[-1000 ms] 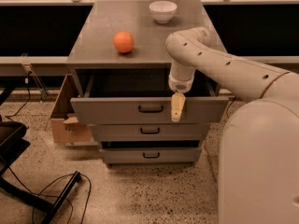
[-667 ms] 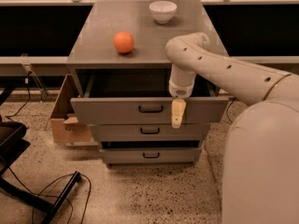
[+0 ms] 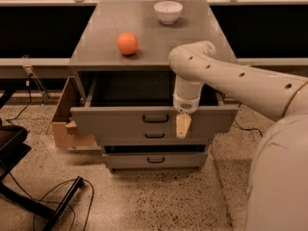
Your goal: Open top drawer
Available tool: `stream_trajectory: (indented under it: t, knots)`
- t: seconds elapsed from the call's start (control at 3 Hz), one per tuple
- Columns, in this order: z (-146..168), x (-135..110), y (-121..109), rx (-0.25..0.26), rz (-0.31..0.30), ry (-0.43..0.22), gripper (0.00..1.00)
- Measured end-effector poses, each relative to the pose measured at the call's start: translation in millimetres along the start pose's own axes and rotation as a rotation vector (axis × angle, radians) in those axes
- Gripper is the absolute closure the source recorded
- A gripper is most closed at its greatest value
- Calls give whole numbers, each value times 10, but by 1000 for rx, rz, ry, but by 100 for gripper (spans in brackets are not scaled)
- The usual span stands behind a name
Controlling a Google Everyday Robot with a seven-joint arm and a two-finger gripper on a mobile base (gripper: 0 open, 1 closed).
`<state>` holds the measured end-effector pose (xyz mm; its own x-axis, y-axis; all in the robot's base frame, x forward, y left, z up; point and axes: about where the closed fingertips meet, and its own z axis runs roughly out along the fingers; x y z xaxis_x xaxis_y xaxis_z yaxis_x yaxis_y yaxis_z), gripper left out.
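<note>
The top drawer (image 3: 120,121) is the widest grey one, pulled out from the cabinet, its dark interior showing behind the front. Its small black bar handle (image 3: 155,119) sits mid-front. My gripper (image 3: 183,126) hangs from the white arm just right of the handle, in front of the drawer front, pointing down. Two narrower grey drawers (image 3: 155,160) lie below.
An orange (image 3: 127,43) and a white bowl (image 3: 168,11) sit on the grey cabinet top (image 3: 192,32). A cardboard box (image 3: 65,124) stands left of the cabinet. Black cables and a chair base (image 3: 29,196) lie on the speckled floor at the left.
The gripper has moved slightly down and toward the camera, staying right of the handle. The top drawer stays pulled out.
</note>
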<state>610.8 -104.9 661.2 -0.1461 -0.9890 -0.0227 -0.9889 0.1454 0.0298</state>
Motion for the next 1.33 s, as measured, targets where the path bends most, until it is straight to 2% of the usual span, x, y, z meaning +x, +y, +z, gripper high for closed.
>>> stream_trajectory:
  t: [0.67,1.0,1.33]
  knots:
    - [-159,119,290,-16,37,40,87]
    - [-157,119,290,-16,37,40,84]
    - [-157,119,290,-16,37,40,61]
